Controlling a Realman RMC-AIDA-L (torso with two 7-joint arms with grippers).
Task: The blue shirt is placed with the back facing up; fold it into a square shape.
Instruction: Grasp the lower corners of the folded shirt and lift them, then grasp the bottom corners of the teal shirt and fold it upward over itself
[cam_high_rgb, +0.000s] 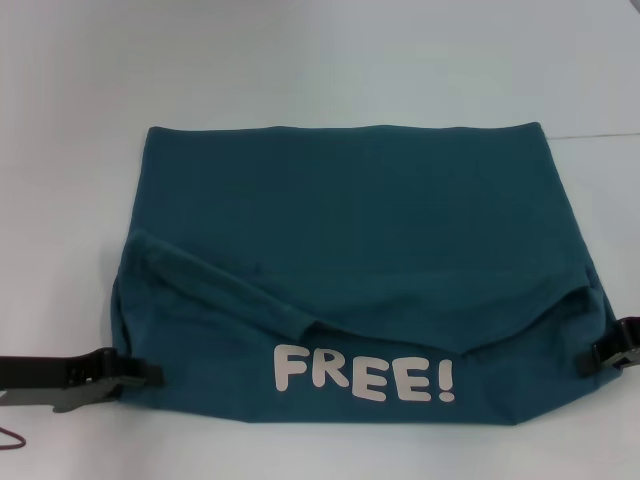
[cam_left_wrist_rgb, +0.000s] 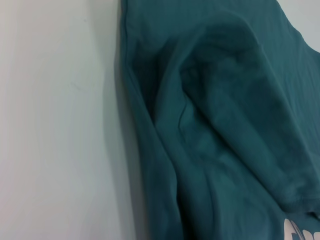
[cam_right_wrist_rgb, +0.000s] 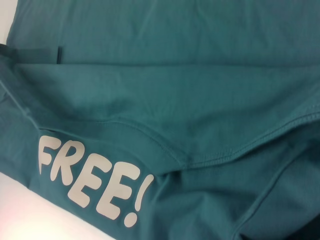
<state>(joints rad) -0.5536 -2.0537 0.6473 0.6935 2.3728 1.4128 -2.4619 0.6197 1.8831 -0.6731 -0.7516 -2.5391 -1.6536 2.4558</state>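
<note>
The blue shirt (cam_high_rgb: 350, 210) lies flat on the white table, folded into a wide block. Its near strip is turned over and shows a white "FREE!" print (cam_high_rgb: 365, 375), with the curved neckline seam just above it. A sleeve (cam_high_rgb: 220, 285) lies folded inward across the left part. My left gripper (cam_high_rgb: 140, 375) is at the shirt's near-left corner, level with the print. My right gripper (cam_high_rgb: 605, 352) touches the near-right edge. The left wrist view shows rumpled shirt fabric (cam_left_wrist_rgb: 225, 125) beside bare table. The right wrist view shows the shirt (cam_right_wrist_rgb: 175, 75) and the print (cam_right_wrist_rgb: 90, 185).
White table (cam_high_rgb: 300, 60) surrounds the shirt on the far side and to both sides. A thin dark cable (cam_high_rgb: 12, 438) lies at the near-left corner. A narrow strip of table shows between the shirt's near edge and the table's front.
</note>
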